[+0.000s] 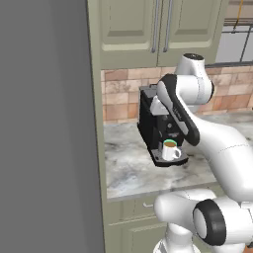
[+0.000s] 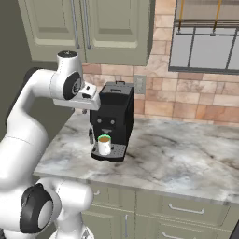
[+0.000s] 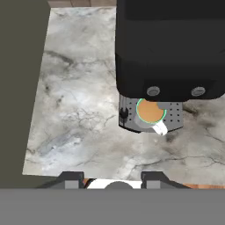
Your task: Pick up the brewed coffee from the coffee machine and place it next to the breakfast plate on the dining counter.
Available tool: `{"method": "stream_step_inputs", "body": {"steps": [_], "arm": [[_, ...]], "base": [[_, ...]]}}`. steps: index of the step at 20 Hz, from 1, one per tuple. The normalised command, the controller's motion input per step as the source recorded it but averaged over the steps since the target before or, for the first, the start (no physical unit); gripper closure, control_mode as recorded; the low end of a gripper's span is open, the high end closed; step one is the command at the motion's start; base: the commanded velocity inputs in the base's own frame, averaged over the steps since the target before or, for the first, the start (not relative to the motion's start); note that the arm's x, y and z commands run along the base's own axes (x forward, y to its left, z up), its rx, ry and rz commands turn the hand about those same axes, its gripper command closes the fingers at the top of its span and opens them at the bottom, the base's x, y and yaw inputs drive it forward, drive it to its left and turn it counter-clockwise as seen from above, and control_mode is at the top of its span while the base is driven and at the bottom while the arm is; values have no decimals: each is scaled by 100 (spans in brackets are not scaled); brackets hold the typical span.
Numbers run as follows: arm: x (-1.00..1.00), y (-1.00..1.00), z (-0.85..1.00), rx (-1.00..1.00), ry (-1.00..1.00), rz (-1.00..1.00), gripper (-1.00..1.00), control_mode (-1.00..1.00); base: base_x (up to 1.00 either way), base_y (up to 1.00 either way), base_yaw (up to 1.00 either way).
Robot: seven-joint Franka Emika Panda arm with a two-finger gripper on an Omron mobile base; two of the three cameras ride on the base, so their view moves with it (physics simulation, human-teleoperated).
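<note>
On veined marble counter, boxy black coffee machine, round white mug on perforated tray, pincer part-open, empty

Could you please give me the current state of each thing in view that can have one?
brewed coffee: full of brown liquid, upright on the drip tray, not gripped.
coffee machine: top lid down, mug sitting under its spout.
gripper: jaws apart, empty, well above the counter and clear of the mug.
upper cabinet doors: closed.
drawers under the counter: closed.
</note>
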Motion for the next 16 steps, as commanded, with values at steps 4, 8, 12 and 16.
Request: {"method": "stream_step_inputs", "body": {"steps": [4,8,12,16], "arm": [[-1,0,0,0,0,0,-100,-100],[-17,-1,-44,0,-17,10,-100,-100],[-13,-12,-62,0,-20,9,-100,-100],[-3,-41,-46,0,-8,20,-100,-100]], "base": [[0,0,0],[0,0,0],[0,0,0],[0,0,0]]}}
